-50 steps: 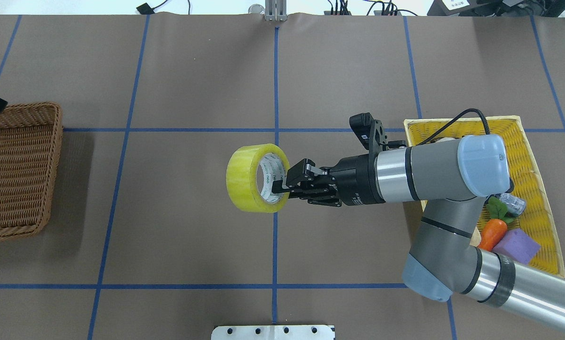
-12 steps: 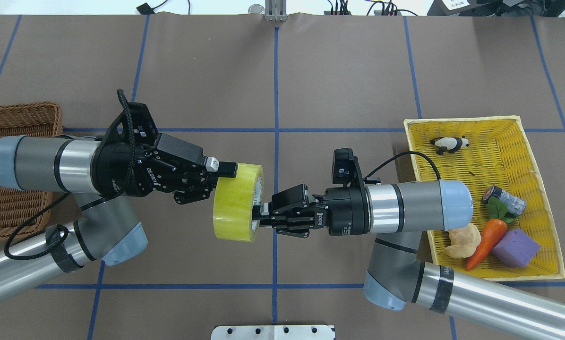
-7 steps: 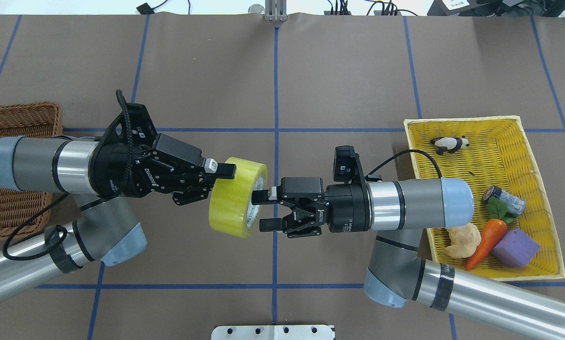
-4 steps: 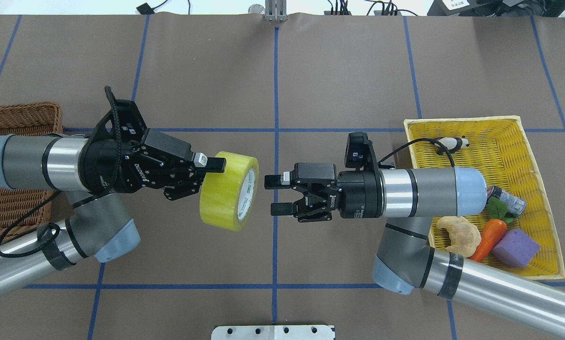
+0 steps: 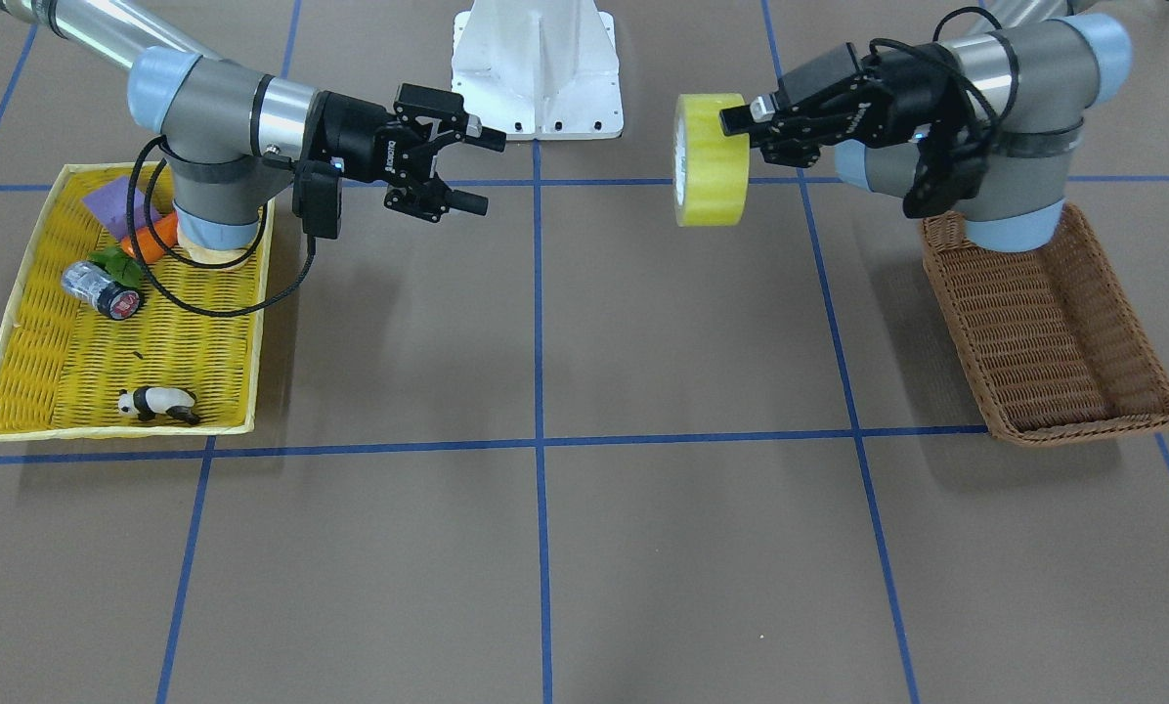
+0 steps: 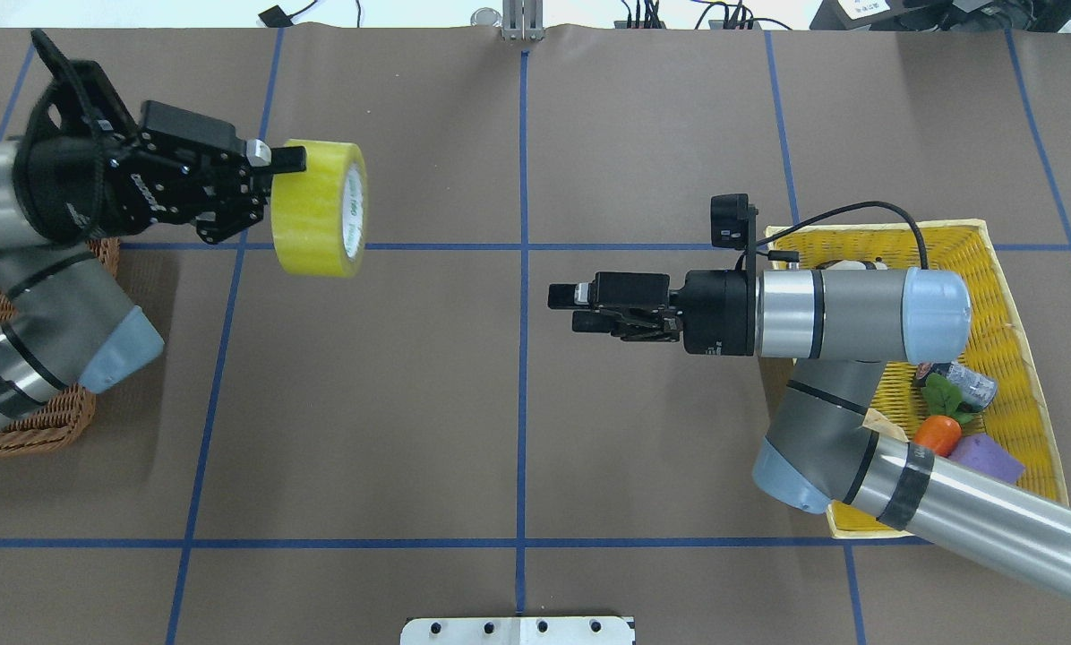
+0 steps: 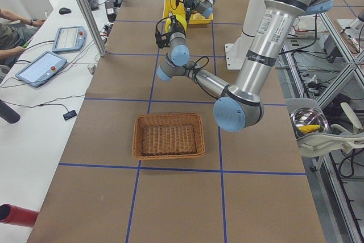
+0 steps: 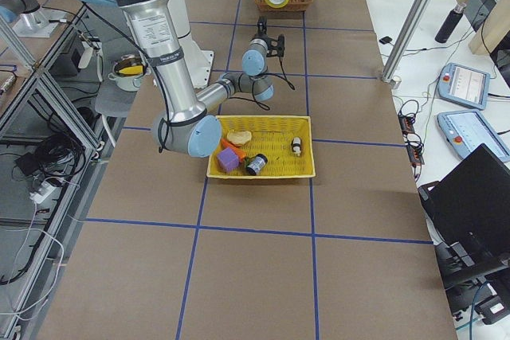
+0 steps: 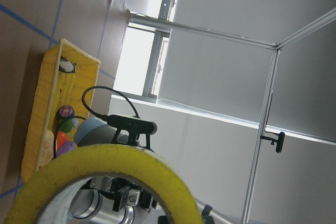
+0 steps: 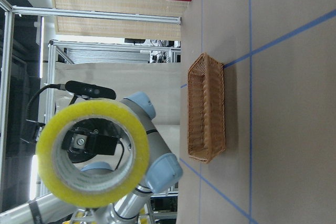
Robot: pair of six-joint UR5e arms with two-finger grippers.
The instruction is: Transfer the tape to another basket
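- The left gripper held the tape up in the air, its fingers clamped on the roll's wall, one finger lying on the yellow outside. I couldn't see the other.
- The tape stood on edge above the table, its open face turned toward the right arm.
- It hung between the table's middle blue line and the basket. It was near that basket but not over it, and it touched nothing except the gripper.
- The white core carried green print, too small for me to read from where I stood.
- The basket sat on the table partly under the left arm's elbow, and the part of its floor I could see was bare.
- The right gripper was well apart from the tape, level over the table and pointing at it. Its fingers were spread and held nothing.
- White lettering on the right gripper's black body looked like "ROBOTIQ", though I wouldn't swear to every letter.
- Behind the right arm lay a yellow tray. In it were a toy panda, a small cylinder with a red end, a carrot and a purple block.
- A black cable looped from the right wrist down over the tray's edge.
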